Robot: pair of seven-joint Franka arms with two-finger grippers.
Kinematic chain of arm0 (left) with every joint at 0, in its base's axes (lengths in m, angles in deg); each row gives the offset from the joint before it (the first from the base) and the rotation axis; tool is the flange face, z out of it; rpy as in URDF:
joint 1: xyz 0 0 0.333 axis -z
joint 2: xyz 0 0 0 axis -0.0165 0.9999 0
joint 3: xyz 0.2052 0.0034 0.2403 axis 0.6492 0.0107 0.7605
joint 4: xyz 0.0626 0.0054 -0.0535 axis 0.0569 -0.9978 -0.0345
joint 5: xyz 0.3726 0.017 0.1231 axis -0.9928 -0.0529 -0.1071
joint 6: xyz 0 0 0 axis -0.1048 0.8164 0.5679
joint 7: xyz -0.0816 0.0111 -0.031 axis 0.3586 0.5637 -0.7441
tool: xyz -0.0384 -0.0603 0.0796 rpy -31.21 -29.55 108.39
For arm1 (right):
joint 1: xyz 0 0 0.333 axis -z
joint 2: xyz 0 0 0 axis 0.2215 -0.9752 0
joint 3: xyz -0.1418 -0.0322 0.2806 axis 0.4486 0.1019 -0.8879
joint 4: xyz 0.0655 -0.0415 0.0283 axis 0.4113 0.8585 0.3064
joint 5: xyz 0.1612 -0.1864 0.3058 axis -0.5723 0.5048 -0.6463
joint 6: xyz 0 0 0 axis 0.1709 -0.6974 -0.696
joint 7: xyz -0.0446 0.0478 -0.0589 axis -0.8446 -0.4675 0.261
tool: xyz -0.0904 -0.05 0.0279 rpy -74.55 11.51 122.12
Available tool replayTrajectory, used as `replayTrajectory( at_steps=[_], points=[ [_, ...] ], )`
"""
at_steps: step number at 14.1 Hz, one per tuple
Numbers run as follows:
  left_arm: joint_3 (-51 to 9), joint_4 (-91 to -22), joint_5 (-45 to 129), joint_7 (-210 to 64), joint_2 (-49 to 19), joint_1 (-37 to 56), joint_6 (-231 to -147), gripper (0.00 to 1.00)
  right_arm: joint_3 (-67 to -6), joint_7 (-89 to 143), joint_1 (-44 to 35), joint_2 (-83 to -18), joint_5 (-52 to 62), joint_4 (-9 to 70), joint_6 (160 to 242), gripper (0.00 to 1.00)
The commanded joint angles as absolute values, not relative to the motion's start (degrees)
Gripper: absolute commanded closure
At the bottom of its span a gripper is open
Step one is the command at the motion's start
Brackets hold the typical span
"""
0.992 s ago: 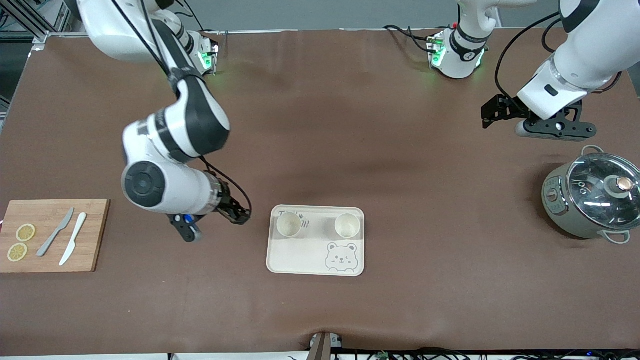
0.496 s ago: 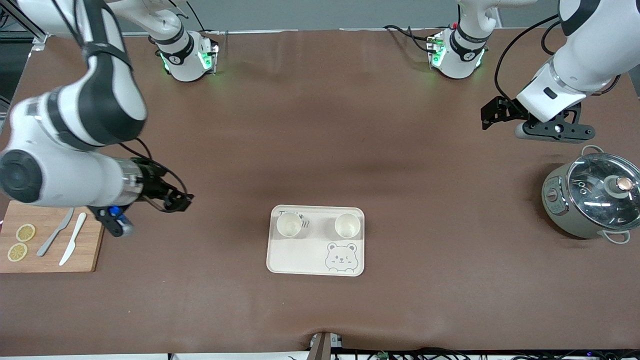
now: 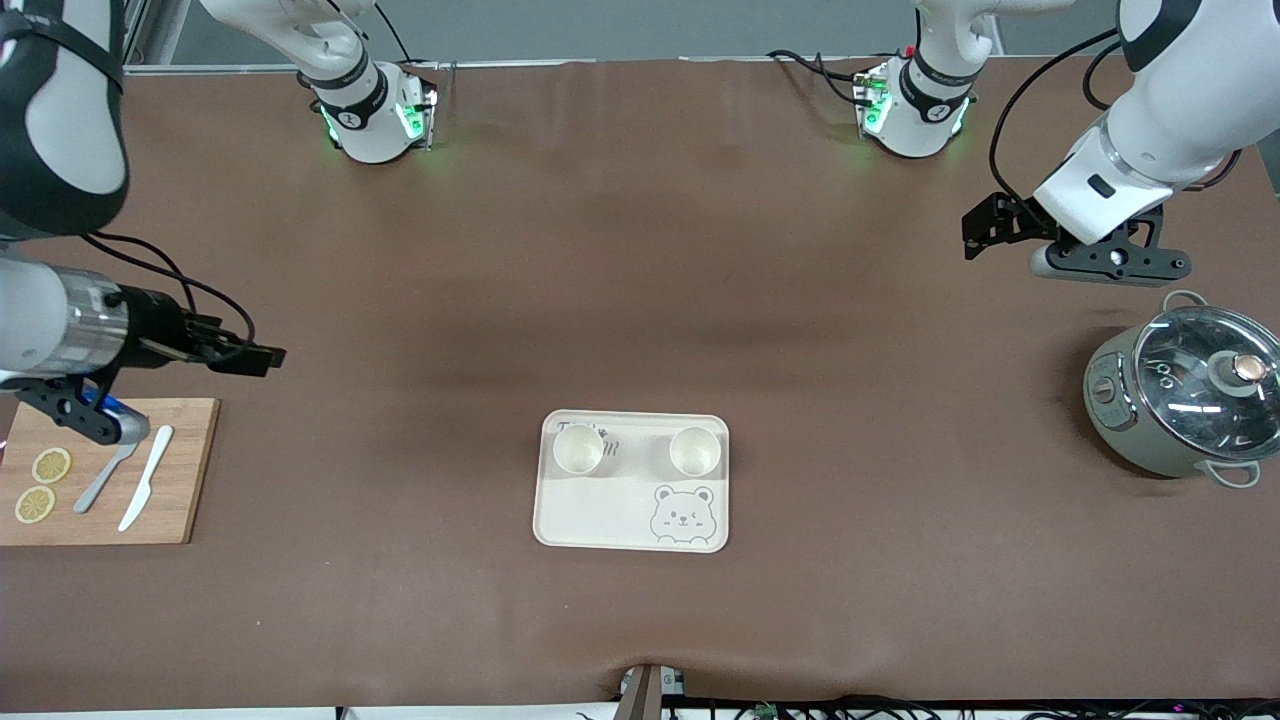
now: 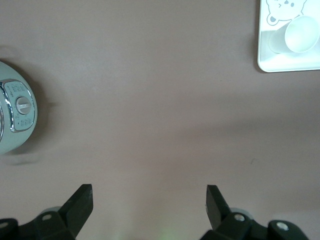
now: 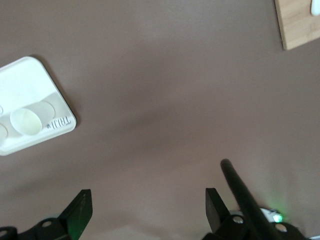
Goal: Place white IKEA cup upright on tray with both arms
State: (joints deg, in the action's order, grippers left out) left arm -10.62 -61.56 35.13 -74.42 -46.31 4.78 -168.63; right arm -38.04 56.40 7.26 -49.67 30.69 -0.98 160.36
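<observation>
Standing upright on the tray (image 3: 600, 520) are two white cups, side by side along the tray's edge that is farther from the front camera. One cup (image 3: 578, 448) is toward the right arm's end, and the other cup (image 3: 695, 451) is toward the left arm's end. Both cups are seen with their open mouths up. A bear face is drawn on the tray, nearer to the front camera than the cups. The tray is laid flat near the middle of the brown desk (image 3: 640, 300).

The right end effector (image 3: 245, 357) is held up over bare desk, between the tray and the wooden cutting board (image 3: 190, 470). Its fingers are spread wide and nothing is held between them. In the right wrist view the two fingers (image 5: 80, 210) are seen well apart, with only desk under them.

The left end effector (image 3: 985, 228) is held up over bare desk near the pot (image 3: 1185, 400) at the left arm's end. Its fingers are spread wide too, and nothing is held. The left arm is waiting there.

On the cutting board, a grey knife (image 3: 100, 490) and a white knife (image 3: 146, 478) are laid side by side. Two lemon slices (image 3: 42, 484) are laid beside them. The pot is covered by a glass lid (image 3: 1210, 378).
</observation>
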Motion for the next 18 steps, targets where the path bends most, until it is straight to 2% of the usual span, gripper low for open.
replayTrajectory(
  at_steps=[1,2,8,11,16,18],
  points=[
    [-11.2,-60.5,31.0,-74.3,-45.9,4.5,-167.4,0.00,-39.5,50.2,8.1,-45.9,33.8,1.7,158.4,0.00],
    [-11.2,-60.5,30.9,-74.3,-45.9,4.5,-167.4,0.00,-39.4,48.1,8.0,-45.6,34.0,1.7,156.3,0.00],
    [-11.2,-60.1,31.0,-74.5,-45.9,4.6,-168.9,0.00,-39.3,39.9,8.2,-41.9,35.7,2.3,156.9,0.00],
    [-11.2,-60.0,31.5,-74.3,-45.9,4.7,-169.0,0.00,-38.9,30.6,10.2,-37.9,35.9,7.0,159.2,0.00],
    [-11.3,-60.0,31.6,-74.3,-45.9,4.6,-169.0,0.00,-39.0,27.7,10.7,-29.0,39.6,18.5,166.1,0.00],
    [-11.3,-60.0,31.6,-74.3,-45.9,4.7,-169.0,0.00,-38.9,26.2,10.9,-27.0,39.6,20.2,166.5,0.00]
  ],
)
